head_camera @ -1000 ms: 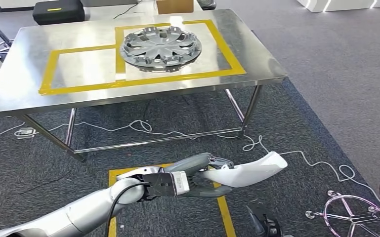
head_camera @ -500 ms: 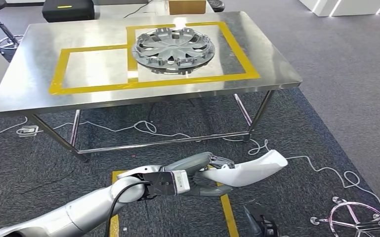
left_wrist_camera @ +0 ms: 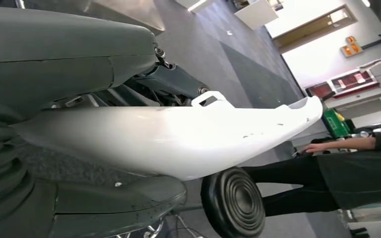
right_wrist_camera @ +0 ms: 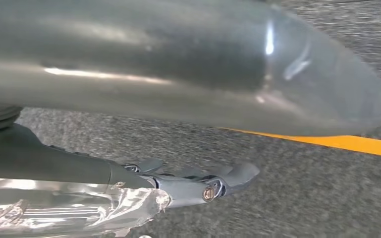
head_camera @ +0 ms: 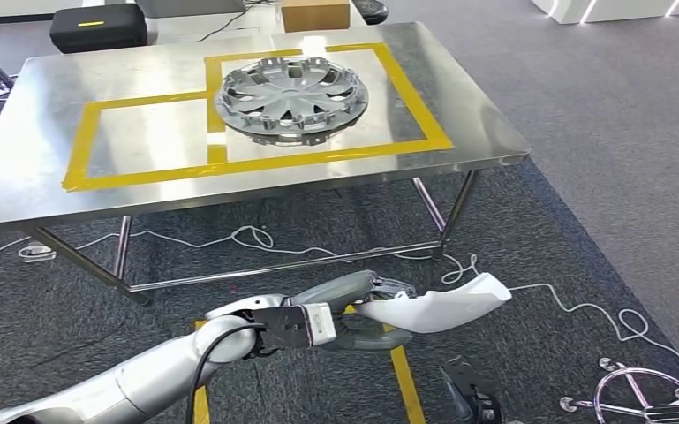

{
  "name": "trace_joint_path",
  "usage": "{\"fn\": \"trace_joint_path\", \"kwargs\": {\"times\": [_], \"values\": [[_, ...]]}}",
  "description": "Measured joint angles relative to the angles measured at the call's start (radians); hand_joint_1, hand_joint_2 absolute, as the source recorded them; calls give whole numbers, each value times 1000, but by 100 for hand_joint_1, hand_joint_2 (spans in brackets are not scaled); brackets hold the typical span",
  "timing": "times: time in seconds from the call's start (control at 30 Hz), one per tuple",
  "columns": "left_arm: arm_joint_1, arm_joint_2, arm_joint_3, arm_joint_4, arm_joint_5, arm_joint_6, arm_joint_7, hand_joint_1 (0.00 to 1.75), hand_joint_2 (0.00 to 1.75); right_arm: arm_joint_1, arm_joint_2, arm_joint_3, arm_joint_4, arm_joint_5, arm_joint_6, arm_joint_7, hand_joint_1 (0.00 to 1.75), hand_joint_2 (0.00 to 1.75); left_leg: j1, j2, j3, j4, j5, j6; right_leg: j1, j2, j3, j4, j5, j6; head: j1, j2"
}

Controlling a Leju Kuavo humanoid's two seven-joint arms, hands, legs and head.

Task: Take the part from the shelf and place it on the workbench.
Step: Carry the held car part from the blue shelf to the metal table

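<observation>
My left hand [head_camera: 353, 309] grips one end of a white curved part [head_camera: 437, 306], held low over the carpet in front of the workbench [head_camera: 35, 159]. In the left wrist view the part [left_wrist_camera: 178, 144] lies between the thick grey thumb and the fingers of that hand [left_wrist_camera: 54, 64]. The steel workbench carries a yellow tape frame [head_camera: 256, 162] and a silver hubcap [head_camera: 291, 88] inside the right-hand field. My right hand [right_wrist_camera: 153, 59] hangs over the floor, thumb and dark fingers [right_wrist_camera: 193, 183] apart, nothing between them.
White cables [head_camera: 256, 237] trail on the carpet under the bench. A yellow floor marking [head_camera: 403, 380] lies below my left hand. A chrome chair base [head_camera: 645, 402] sits at the lower right. A black case [head_camera: 97, 26] and cardboard box [head_camera: 315, 13] stand behind the bench. A person [left_wrist_camera: 356, 168] stands nearby.
The whole picture has shifted, so the camera has moved; the workbench now appears a little nearer. My left hand keeps hold of the white part in the same pose.
</observation>
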Motion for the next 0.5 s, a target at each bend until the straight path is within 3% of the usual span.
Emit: {"fn": "trace_joint_path", "kwargs": {"times": [0.07,0.2,0.27,0.33,0.37,0.4,0.43,0.5], "values": [[-1,0,0,0,0,0,0,175,175,-1,0,0,0,0,0,0,0,0,-1,2,33,-81,15,11,3,2,13,0,-15,14,-2,0],[-2,-3,1,1,0,0,1,175,175,-5,0,0,0,1,0,0,0,0,-1,-2,58,-100,-14,50,2,-4,18,18,-28,35,0,0],[-2,-5,2,1,0,0,1,175,175,-9,0,0,0,2,0,0,0,0,-1,-3,73,-101,-25,61,3,-8,-42,121,-58,40,3,0],[0,-5,3,1,0,0,1,175,175,-6,0,0,0,2,0,0,0,0,-4,-4,88,-101,-40,68,5,-7,-134,257,-104,39,5,0],[2,-5,3,1,0,0,1,175,175,-4,0,0,0,3,0,0,0,0,-6,-5,97,-101,-49,69,6,-7,-169,294,-116,38,5,0],[3,-5,3,1,0,0,1,175,175,-3,0,0,0,3,0,0,0,0,-7,-7,109,-101,-58,70,7,-7,-187,293,-109,35,5,0],[4,-5,3,1,0,0,1,175,175,-2,0,0,0,3,0,0,0,0,-8,-8,124,-101,-69,69,9,-7,-187,255,-80,30,5,0],[4,-5,3,2,0,0,1,175,175,0,0,0,0,4,0,0,0,0,-10,-9,156,-100,-94,63,14,-8,-161,120,26,20,6,0]]}}
